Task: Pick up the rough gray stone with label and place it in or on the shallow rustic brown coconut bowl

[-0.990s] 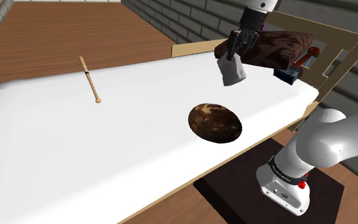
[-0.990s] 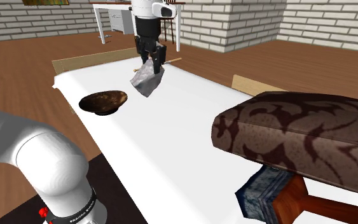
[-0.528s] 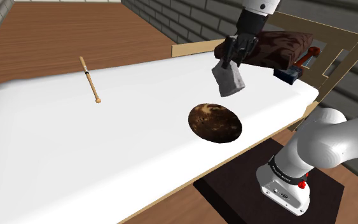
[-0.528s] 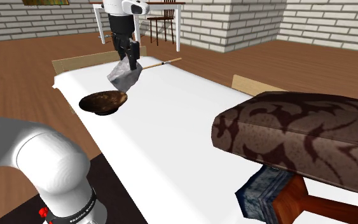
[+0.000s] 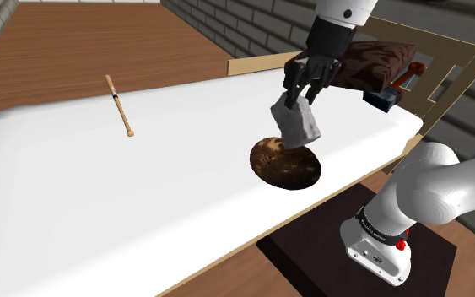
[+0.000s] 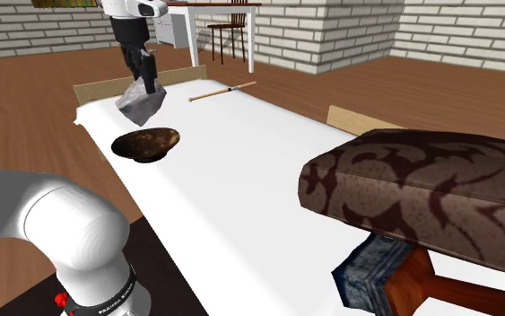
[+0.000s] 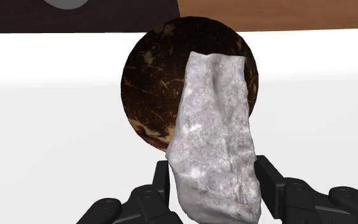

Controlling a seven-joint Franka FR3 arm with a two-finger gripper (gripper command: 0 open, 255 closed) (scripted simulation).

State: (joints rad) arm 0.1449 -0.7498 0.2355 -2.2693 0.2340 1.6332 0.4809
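Note:
My black gripper (image 5: 299, 93) is shut on the rough gray stone (image 5: 294, 123), which hangs in the air. The stone (image 6: 140, 102) is just above the shallow brown coconut bowl (image 5: 286, 164) that rests on the white table (image 5: 100, 194). In the second exterior view the bowl (image 6: 147, 143) lies below the stone near the table's edge, and the gripper (image 6: 143, 79) clasps the stone's top. From the wrist, the stone (image 7: 215, 137) sits clasped between the two fingers (image 7: 161, 181) and covers part of the bowl (image 7: 152, 83) beneath.
A thin wooden stick (image 5: 120, 105) lies far across the table. A dark patterned cushion (image 6: 421, 193) rests beside a blue object (image 6: 371, 269) and a red-brown piece (image 6: 439, 287) at the table's end. The robot's stand (image 5: 370, 249) is beside the table edge.
The gripper has carried the stone sideways and lower, from beside the cushion to a spot over the coconut bowl. The stone stays clasped throughout.

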